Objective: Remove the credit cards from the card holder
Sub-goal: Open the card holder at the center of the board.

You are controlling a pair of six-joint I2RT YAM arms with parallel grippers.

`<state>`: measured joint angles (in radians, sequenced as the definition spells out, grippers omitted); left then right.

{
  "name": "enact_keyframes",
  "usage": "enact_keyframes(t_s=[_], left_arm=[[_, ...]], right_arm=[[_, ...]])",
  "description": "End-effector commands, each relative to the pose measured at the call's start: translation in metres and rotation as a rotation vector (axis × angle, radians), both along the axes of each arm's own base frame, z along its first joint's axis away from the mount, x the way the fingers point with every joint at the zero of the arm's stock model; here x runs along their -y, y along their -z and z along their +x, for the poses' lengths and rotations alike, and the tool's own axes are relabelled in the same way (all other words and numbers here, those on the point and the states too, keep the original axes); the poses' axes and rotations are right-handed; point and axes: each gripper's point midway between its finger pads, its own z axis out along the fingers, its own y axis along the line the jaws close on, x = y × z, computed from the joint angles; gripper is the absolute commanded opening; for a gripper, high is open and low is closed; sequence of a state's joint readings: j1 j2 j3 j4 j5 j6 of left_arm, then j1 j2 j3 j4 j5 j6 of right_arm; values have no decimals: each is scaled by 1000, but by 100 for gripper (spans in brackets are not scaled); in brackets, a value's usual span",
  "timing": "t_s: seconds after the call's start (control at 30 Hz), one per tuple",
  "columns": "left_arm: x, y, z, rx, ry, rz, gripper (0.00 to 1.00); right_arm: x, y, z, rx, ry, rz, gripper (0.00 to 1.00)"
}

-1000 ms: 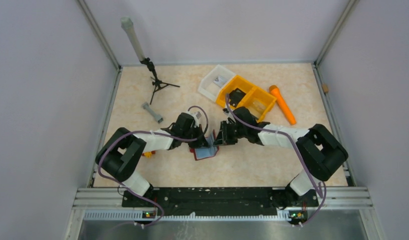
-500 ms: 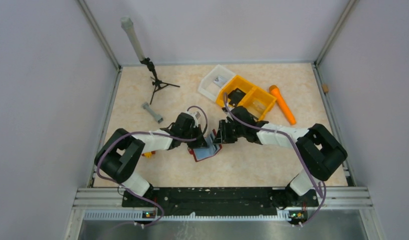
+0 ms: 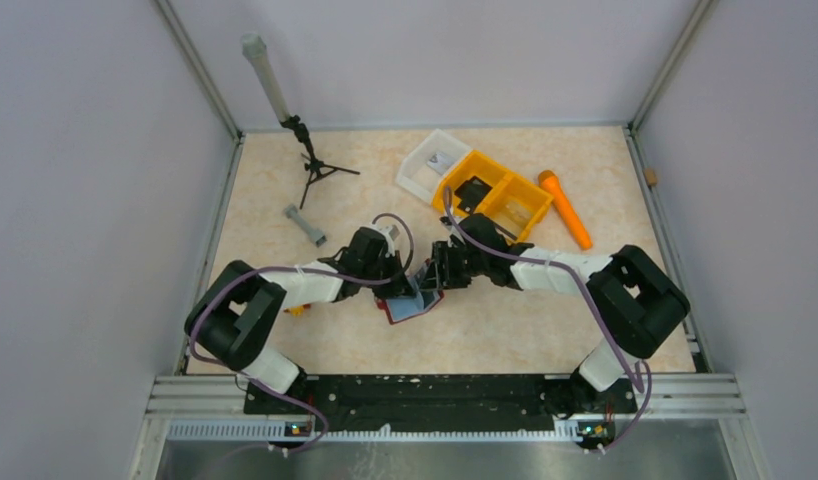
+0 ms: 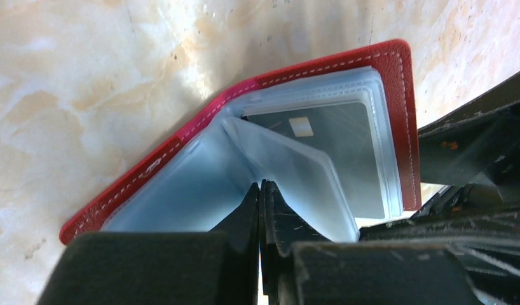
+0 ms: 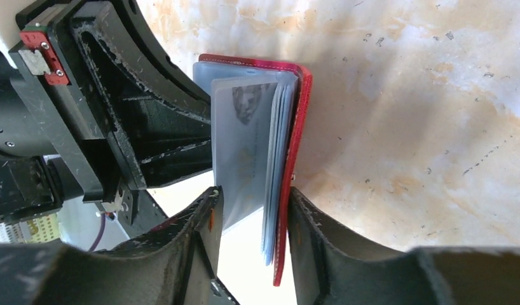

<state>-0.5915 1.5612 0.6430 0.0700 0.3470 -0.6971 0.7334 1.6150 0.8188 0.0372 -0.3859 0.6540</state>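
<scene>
- The left fingers (image 4: 248,213), matt black and scuffed, are pressed flat together with only a thin seam between them. Their tips sit in the fold of the card holder (image 4: 397,95), where a clear sleeve leaf runs into the seam, so they are pinching it.
- The right fingers (image 5: 203,229), black with worn edges, stand partly apart on either side of the holder's lower end. One is against the outer sleeve and the other is beside the red cover. It cannot be told whether they press on it.
- The card holder is a dark red, leather-like rectangle with rounded corners and pale stitching. It is spread open and raised on edge, and its translucent bluish plastic sleeves are fanned out.
- The credit cards (image 4: 327,152) are inside the sleeves. A flat dark grey one with a small pale patch is visible, and the right wrist view shows another with a faint print.
- The holder sits between the two wrists near the middle of the surface (image 4: 86,76), which is glossy cream with a marbled pattern.
- Well behind it are an orange two-compartment tray (image 3: 505,195) and a white square tray (image 3: 425,170), which touch each other.
</scene>
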Motion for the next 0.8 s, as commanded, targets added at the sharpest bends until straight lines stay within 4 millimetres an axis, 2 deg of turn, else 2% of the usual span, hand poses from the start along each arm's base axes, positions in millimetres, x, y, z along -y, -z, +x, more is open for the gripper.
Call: enact_keyframes(t_s=[0.0, 0.17, 0.3, 0.4, 0.57, 0.7, 0.77], left_arm=[[-8, -8, -8, 26, 2, 8, 3], [-13, -17, -9, 54, -11, 13, 9], [-13, -11, -9, 37, -3, 25, 1], [-18, -10, -14, 21, -12, 38, 0], [-39, -20, -18, 65, -71, 92, 0], [-50, -21, -25, 51, -106, 66, 0], [-57, -24, -29, 57, -126, 67, 0]], right_arm=[[-6, 5, -3, 6, -20, 4, 40], [-9, 2, -3, 14, -26, 8, 41], [-13, 1, -3, 24, -35, -1, 51], [-13, 4, -3, 24, -38, -23, 52], [-12, 4, -1, 30, -29, -37, 24], [-9, 4, 0, 37, -13, -41, 5], [-6, 6, 0, 37, 2, -52, 1]])
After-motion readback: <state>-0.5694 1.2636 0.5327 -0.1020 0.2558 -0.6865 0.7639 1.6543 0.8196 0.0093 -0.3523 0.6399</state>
